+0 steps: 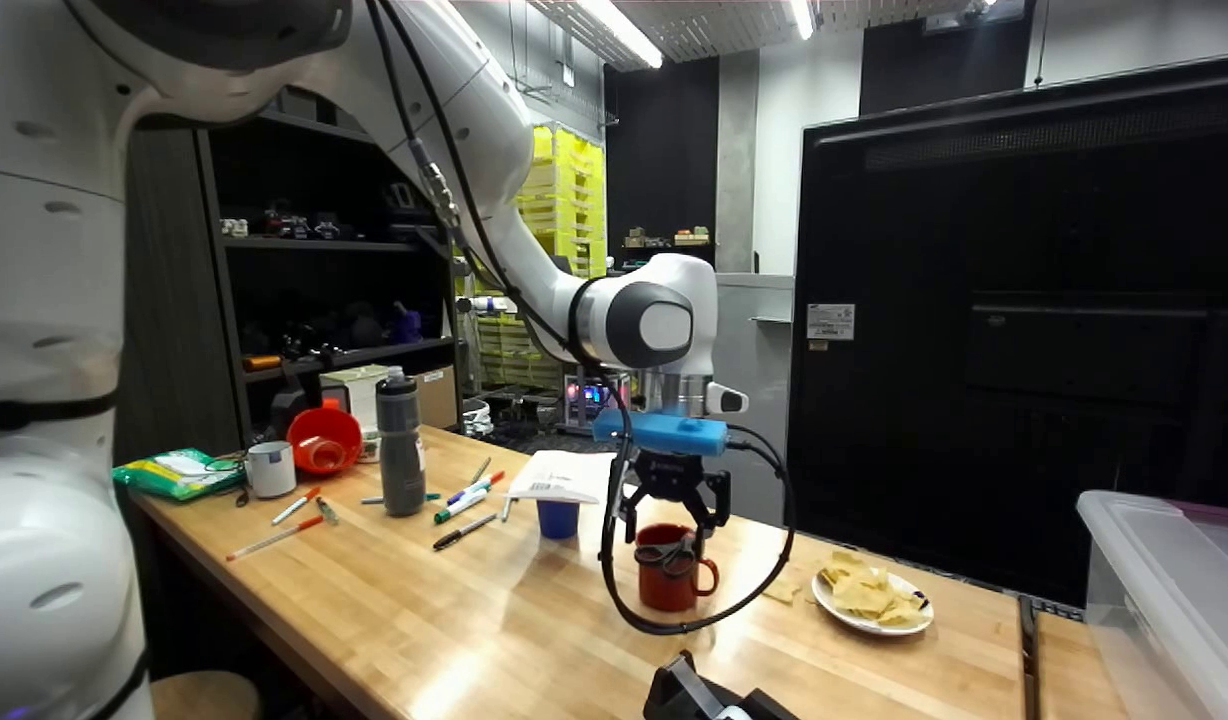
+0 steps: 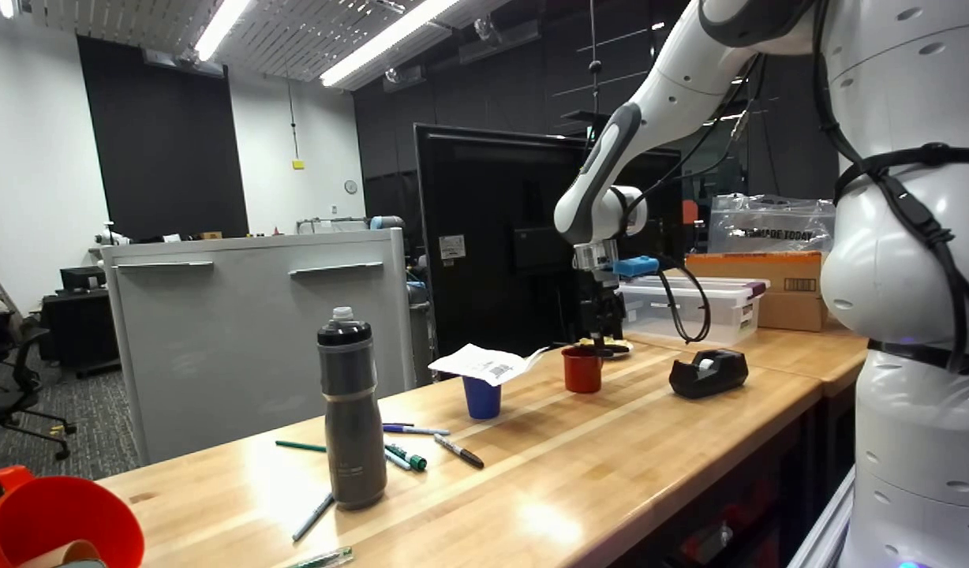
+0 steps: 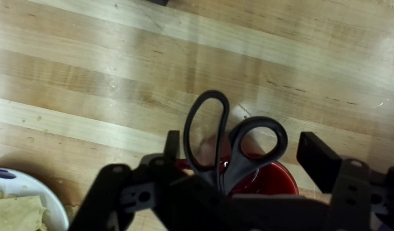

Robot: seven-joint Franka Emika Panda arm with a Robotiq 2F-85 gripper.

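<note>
In the wrist view my gripper (image 3: 244,152) hangs spread wide, gripping nothing, with pads (image 3: 317,162) at 9 and 3 o'clock of the scissors (image 3: 238,165) leaning in the red mug (image 3: 282,180). I'd travel strictly vertically and slowly, so neither pad snags a handle loop (image 3: 282,138).

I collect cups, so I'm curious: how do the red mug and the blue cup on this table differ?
The red mug has a side handle; the blue cup shows none. The red mug has scissors jutting over its rim, while the blue cup has white paper across its top. Both stand upright on the table.
</note>
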